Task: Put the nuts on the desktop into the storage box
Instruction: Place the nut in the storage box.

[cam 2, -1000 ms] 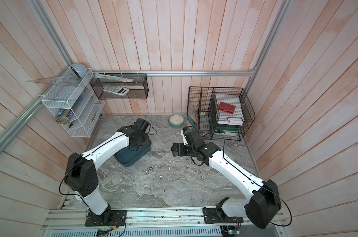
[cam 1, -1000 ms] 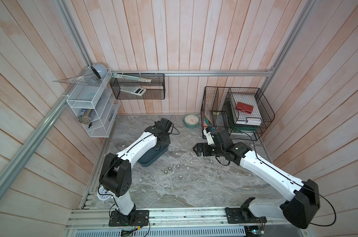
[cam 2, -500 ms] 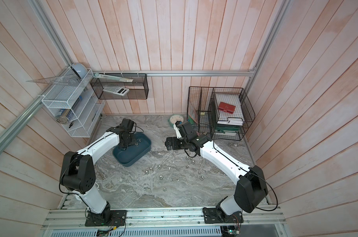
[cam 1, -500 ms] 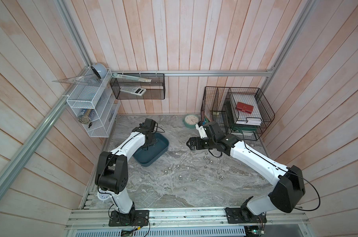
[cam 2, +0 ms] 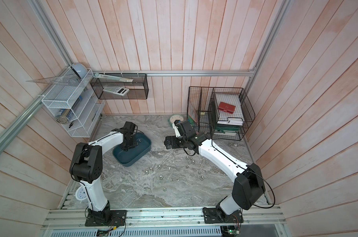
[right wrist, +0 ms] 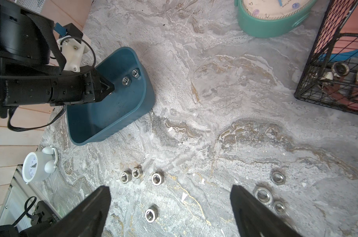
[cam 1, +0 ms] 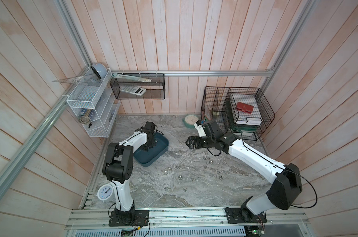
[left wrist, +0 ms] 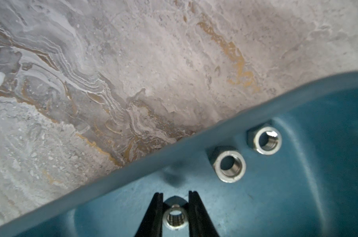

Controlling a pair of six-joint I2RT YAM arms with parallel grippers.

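Left arm [cam 1: 131,141] moved deeper into storage box [cam 1: 157,152], jaws clamping nut [left wrist: 175,218]

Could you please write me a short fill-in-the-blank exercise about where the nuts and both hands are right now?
1. The left hand is shut on a ____ over the storage box.
2. The loose nuts seen lying inside that box number ____.
3. The right hand, above the desktop, has its jaws ____ and holds nothing.
Missing words: nut; two; open.
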